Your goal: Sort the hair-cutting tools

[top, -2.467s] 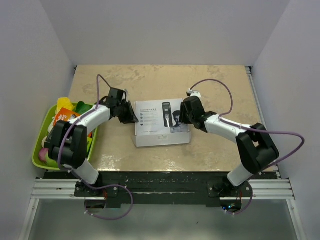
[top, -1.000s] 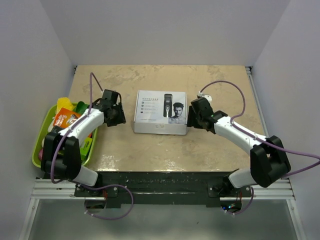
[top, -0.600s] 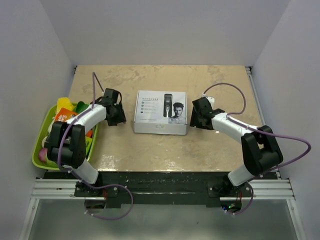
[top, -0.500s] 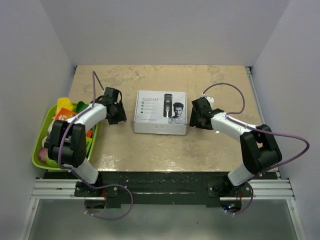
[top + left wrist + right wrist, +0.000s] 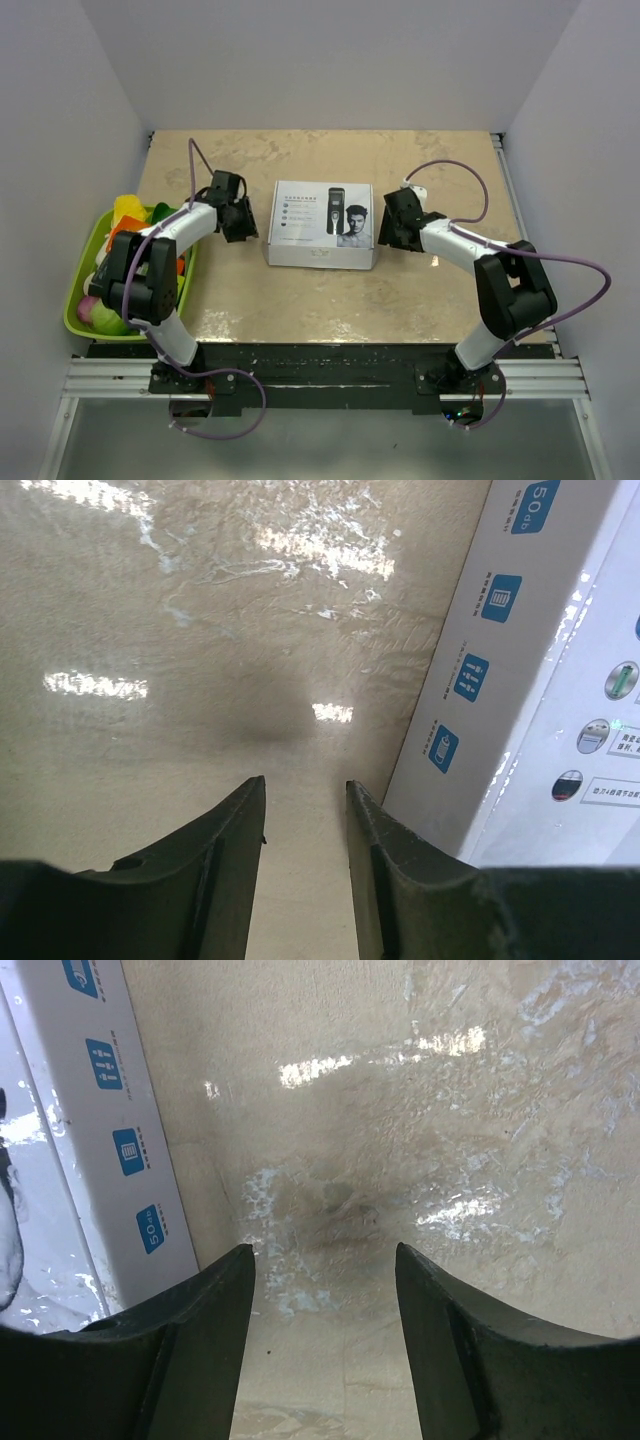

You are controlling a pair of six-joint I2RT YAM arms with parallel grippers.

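Observation:
No hair-cutting tools show in any view. A closed white box point(image 5: 320, 238) lies flat mid-table, a clipper and a man's head printed on its lid. My left gripper point(image 5: 248, 226) hangs just left of the box, open, with only bare table between its fingers. The left wrist view has that gripper point(image 5: 305, 792) close above the table, the box's side point(image 5: 470, 670) just right of its right finger point(image 5: 395, 865). Off the box's right end, my right gripper point(image 5: 390, 232) stands open and empty. In the right wrist view this gripper point(image 5: 325, 1257) has the box's side point(image 5: 110, 1130) at its left.
A green tray point(image 5: 74, 312) with colourful packets and fruit sits at the table's left edge beside the left arm. White walls close in the table on the left, back and right. Purple cables loop above both arms.
The box, earlier tilted between both grippers nearer the front, now lies flat a little farther back. Both grippers have let go and drawn aside. The left jaws have widened.

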